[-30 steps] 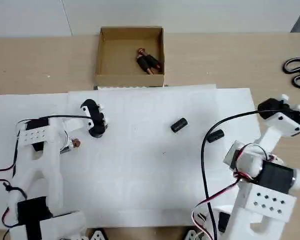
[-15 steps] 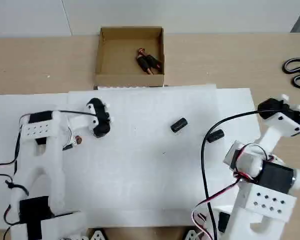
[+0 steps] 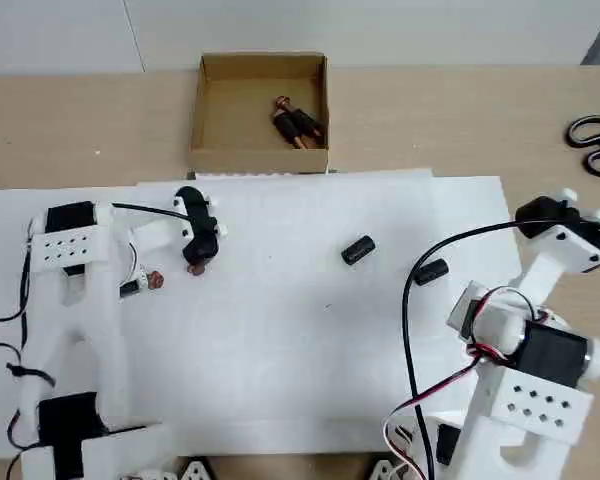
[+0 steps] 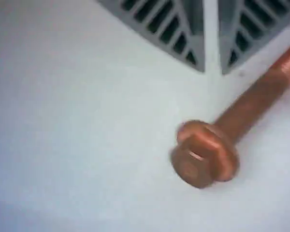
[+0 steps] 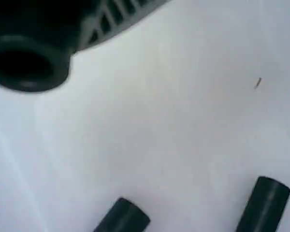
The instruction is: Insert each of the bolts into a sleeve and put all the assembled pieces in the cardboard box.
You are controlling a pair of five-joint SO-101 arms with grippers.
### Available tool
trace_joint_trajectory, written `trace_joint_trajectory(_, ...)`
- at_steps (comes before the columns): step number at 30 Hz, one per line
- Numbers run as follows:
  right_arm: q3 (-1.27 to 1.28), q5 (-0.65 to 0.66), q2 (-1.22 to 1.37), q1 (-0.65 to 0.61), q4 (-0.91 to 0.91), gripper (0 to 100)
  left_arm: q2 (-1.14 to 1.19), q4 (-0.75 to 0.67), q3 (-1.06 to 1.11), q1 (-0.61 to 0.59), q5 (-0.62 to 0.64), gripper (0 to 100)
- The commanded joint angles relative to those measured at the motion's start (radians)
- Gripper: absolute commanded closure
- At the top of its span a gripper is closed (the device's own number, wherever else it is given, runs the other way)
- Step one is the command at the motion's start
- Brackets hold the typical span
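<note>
White foam sheet point(image 3: 310, 380): at frame left the bolt point(image 4: 217, 145) lies just beside the left gripper point(image 4: 211, 67), nearly closed and empty; the right gripper point(image 5: 63, 41) holds a sleeve point(image 5: 26, 63). Unopened, the left may knock the bolt rolling.

Assembled pieces point(image 3: 297, 122) lie in the cardboard box point(image 3: 208, 110). On the sheet point(image 3: 280, 340) before the box, a bolt point(image 3: 145, 283) lies front-left of it, two sleeves point(image 3: 357, 249) point(image 3: 431, 270) front-right.

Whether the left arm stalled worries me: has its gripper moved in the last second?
Yes: in the high view the left gripper shifted right, now aligned with the cardboard box's left wall.
</note>
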Motion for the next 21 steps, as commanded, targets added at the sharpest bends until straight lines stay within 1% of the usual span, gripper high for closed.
trace_joint_trajectory(1, -0.006, 0.008, -0.018, 0.005, 0.008, 99.5, 0.029, -0.101, -0.002, -0.025, -0.272, 95)
trace_joint_trajectory(4, -0.006, 0.008, -0.018, 0.004, 0.008, 99.5, 0.068, -0.147, -0.002, -0.028, -0.265, 87)
trace_joint_trajectory(12, -0.005, 0.005, -0.018, 0.004, 0.008, 99.5, 0.087, -0.152, 0.005, 0.011, -0.265, 88)
trace_joint_trajectory(16, -0.005, 0.005, -0.018, 0.004, 0.008, 99.5, 0.101, -0.175, 0.036, 0.021, -0.265, 88)
trace_joint_trajectory(21, -0.005, 0.005, -0.018, 0.004, 0.008, 99.5, 0.175, -0.219, 0.03, 0.023, -0.265, 88)
